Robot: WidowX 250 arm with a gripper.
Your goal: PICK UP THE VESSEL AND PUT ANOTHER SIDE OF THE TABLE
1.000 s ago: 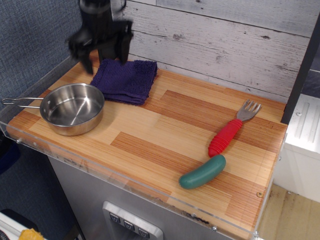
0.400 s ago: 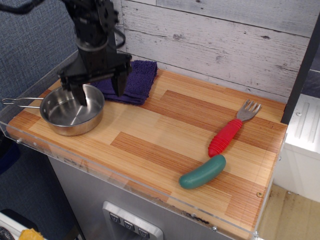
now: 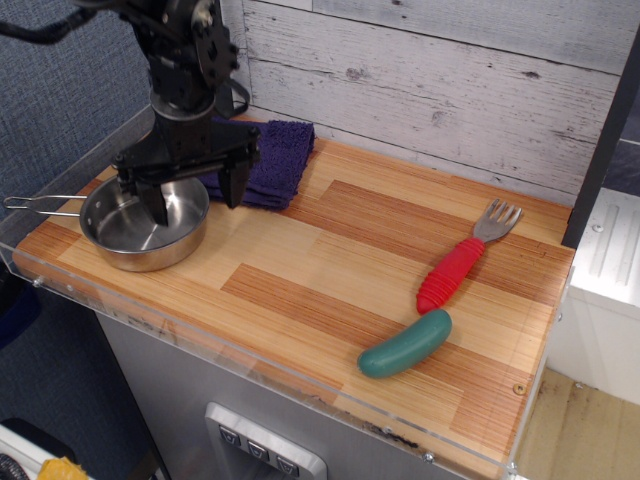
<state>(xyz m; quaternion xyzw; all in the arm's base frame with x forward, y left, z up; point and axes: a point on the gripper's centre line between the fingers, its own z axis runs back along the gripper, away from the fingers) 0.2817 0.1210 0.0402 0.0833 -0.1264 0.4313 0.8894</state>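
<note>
Lowered since 1 second ago, when it hung above the cloth, the black gripper (image 3: 192, 196) now straddles the far rim of the small round stainless-steel pan (image 3: 140, 225); its 2 fingers are spread, 1 inside the bowl, 1 outside by the folded purple cloth (image 3: 262, 160). The pan sits unmoved at the left end of the striped wood-plank table (image 3: 330, 260); a red-handled fork (image 3: 462, 262) and a green pickle-shaped toy (image 3: 405, 345) lie well apart to the right.

On the worktop (image 3: 330, 250): one pan (image 3: 130, 235), one purple cloth (image 3: 275, 160), one red-handled fork (image 3: 462, 262), and one green piece, perhaps a pickle (image 3: 405, 344).
</note>
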